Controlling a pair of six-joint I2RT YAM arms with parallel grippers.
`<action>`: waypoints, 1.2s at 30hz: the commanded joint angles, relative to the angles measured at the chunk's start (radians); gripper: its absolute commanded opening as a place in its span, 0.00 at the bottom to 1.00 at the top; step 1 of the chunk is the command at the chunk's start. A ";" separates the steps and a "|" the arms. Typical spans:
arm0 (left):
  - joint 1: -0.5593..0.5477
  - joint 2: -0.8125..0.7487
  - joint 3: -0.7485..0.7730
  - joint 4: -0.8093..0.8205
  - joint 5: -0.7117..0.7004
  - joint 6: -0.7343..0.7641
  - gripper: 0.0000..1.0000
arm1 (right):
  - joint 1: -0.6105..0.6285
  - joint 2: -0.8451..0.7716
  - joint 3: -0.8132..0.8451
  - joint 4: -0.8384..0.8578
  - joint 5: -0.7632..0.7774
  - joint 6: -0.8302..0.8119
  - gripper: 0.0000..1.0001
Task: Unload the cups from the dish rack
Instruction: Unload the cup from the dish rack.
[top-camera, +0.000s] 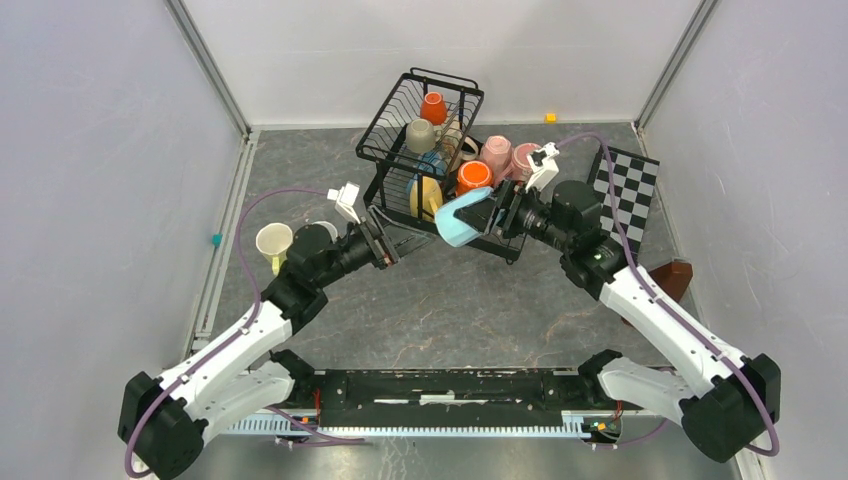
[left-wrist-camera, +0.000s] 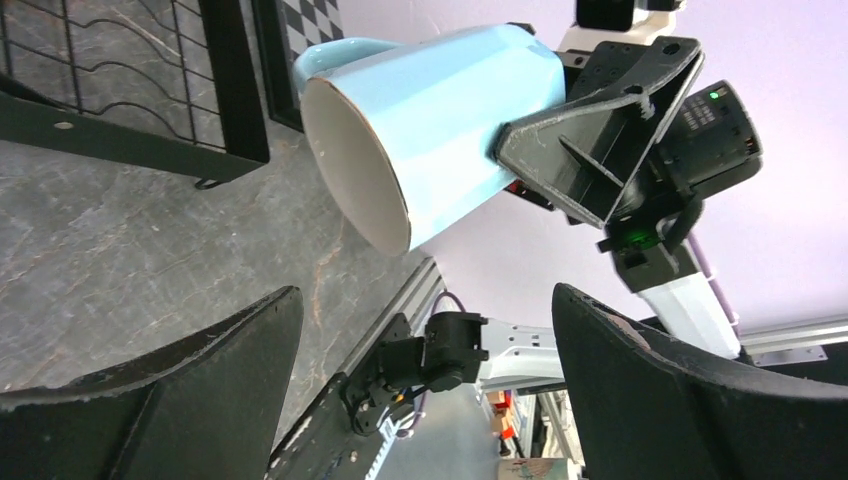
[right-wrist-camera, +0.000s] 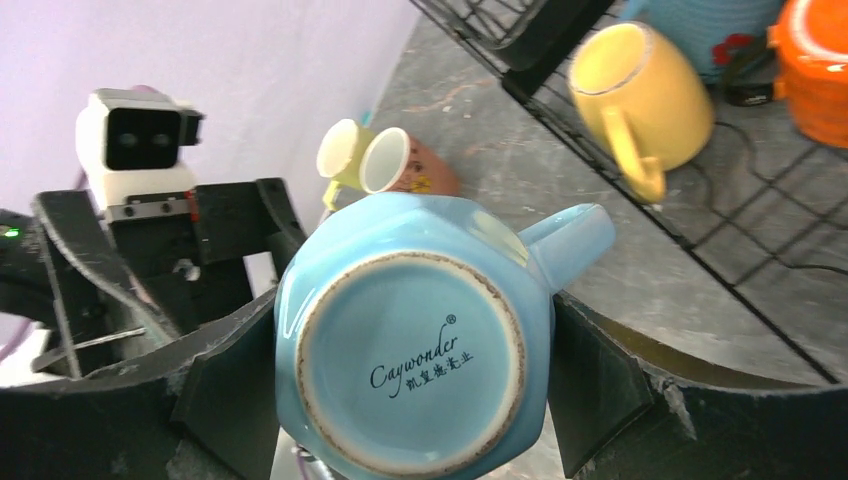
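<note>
Grey tabletop (top-camera: 440, 310) — blue mug (right-wrist-camera: 415, 350), seemingly "Caywonder"

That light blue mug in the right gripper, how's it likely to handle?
The light blue mug looks like glazed ceramic, so probably rigid and breakable. Its glossy sides may slip in the right gripper. Laid down sideways, it could roll.

Blue mug (right-wrist-camera: 415, 340) (base-first) between fingers (right-wrist-camera: 600, 390)

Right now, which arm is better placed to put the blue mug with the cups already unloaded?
Left, probably. The left arm has open, empty jaws facing the blue mug that the right arm holds out, and a cream cup stands beside it.
</note>
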 joint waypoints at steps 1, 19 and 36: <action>-0.016 0.013 0.035 0.108 0.009 -0.067 0.99 | 0.015 -0.037 -0.035 0.318 -0.088 0.178 0.18; -0.058 0.105 0.057 0.284 0.009 -0.103 0.55 | 0.066 0.000 -0.161 0.588 -0.098 0.401 0.17; -0.111 0.138 0.043 0.357 -0.024 -0.124 0.34 | 0.077 -0.029 -0.266 0.685 -0.021 0.557 0.14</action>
